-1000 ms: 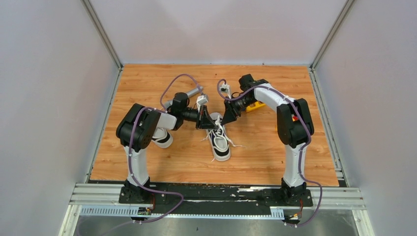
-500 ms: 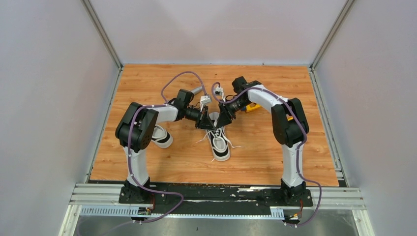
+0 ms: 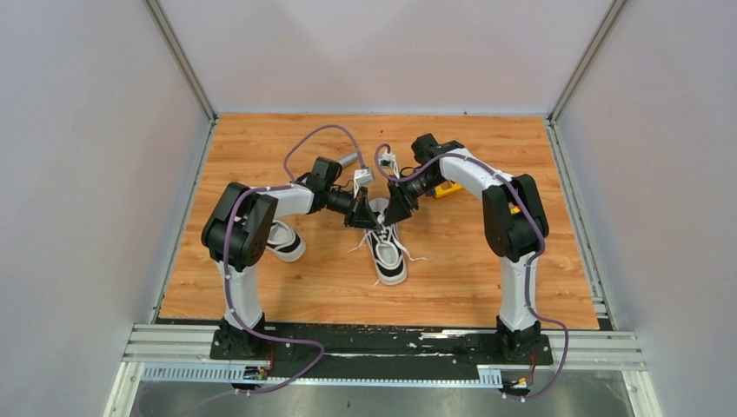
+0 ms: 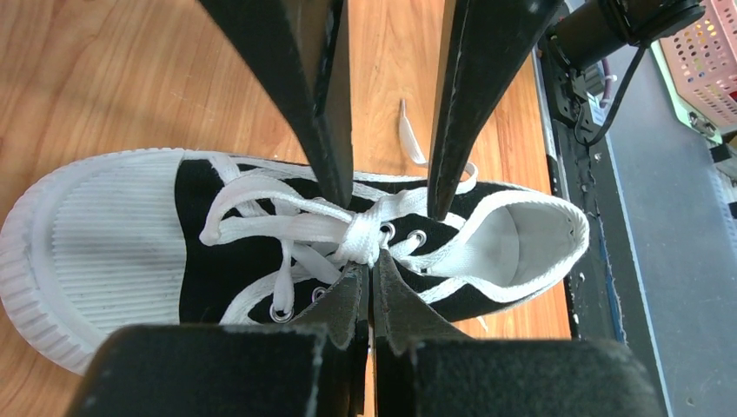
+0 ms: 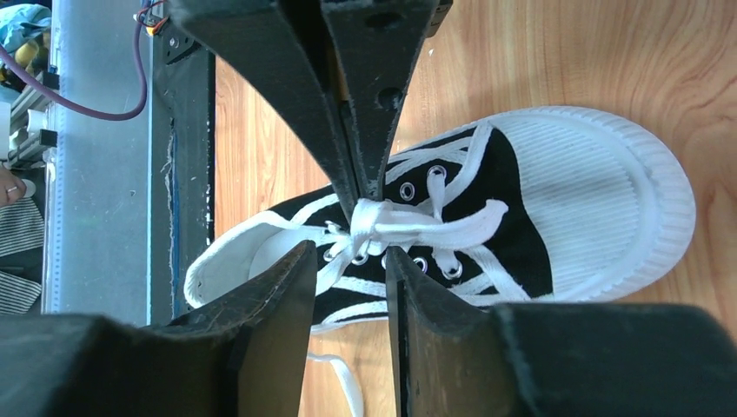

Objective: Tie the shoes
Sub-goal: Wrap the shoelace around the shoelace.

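Note:
One black-and-white shoe (image 3: 389, 254) lies mid-table, toe away from me; it also shows as the shoe (image 4: 104, 234) and the shoe (image 5: 600, 208). Its white lace is drawn into a knot (image 4: 363, 236) over the eyelets, the same knot (image 5: 365, 217). My left gripper (image 4: 372, 268) is shut with its tips pinched on the lace at that knot. My right gripper (image 5: 352, 256) stands open, its fingers straddling the laces beside the knot, holding nothing. Both grippers meet over the shoe's tongue (image 3: 381, 215). The other shoe (image 3: 282, 241) lies left, partly hidden by my left arm.
A yellow object (image 3: 450, 188) sits behind my right forearm. A loose lace end (image 4: 408, 130) trails on the wooden table (image 3: 487, 278) beside the shoe. Grey walls close in the table on three sides; a pink basket (image 4: 704, 61) sits off the table.
The right gripper has shifted slightly over the shoe; the left has hardly moved. The right gripper's fingers have spread a little wider. The left gripper stays shut.

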Available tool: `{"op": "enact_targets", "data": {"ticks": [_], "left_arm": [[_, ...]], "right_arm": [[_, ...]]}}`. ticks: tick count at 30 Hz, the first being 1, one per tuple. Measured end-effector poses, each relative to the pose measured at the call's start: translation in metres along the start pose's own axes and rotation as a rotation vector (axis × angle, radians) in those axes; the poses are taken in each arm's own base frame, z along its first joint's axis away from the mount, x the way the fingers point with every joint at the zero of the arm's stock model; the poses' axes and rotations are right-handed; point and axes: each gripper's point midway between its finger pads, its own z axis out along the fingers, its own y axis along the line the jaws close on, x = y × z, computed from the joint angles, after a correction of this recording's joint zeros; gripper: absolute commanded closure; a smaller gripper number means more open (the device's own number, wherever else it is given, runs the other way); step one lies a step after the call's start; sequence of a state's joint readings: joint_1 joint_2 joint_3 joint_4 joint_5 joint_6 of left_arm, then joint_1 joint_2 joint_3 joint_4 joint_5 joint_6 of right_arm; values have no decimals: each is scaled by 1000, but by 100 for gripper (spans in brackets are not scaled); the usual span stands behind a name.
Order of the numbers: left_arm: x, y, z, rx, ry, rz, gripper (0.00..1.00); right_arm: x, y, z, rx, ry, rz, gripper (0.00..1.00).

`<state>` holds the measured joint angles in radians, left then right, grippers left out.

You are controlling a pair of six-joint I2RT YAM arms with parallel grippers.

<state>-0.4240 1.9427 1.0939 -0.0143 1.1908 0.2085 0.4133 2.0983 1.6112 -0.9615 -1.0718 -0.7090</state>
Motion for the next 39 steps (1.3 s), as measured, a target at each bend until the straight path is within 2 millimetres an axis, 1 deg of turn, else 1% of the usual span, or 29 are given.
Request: {"op": "enact_targets", "data": {"ticks": [3,6,10,13,17,20,25,27,34,39], "left_arm": [[0,0,0,-3,0,-11,100],[-2,0,0,-3,0,-20,100],[-5,-1,1,0,-14,-39,100],[-7,-1,3,7,-50,-57,100],[-6,0,6,13,-93,-97,100],[-8,1,8,25,-113,-110,100],[-13,-1,9,43,-129,-112,100],[-10,-2,9,48,-127,-125,100],[-10,-2,8,47,-127,-131,100],[-7,-1,7,43,-122,-136,100]], "right_arm": [[-2,1,-7,12,-8,1,71],[-1,-4,-14,32,-13,8,74],[2,-11,-20,57,-6,4,76],[4,-14,-21,68,0,-6,76],[5,-13,-18,61,6,-15,72],[7,-13,-12,50,17,-26,70],[8,-9,3,20,40,-44,70],[8,-8,5,15,44,-49,72],[7,-6,7,1,42,-47,85],[6,-7,8,7,42,-38,91]]}}
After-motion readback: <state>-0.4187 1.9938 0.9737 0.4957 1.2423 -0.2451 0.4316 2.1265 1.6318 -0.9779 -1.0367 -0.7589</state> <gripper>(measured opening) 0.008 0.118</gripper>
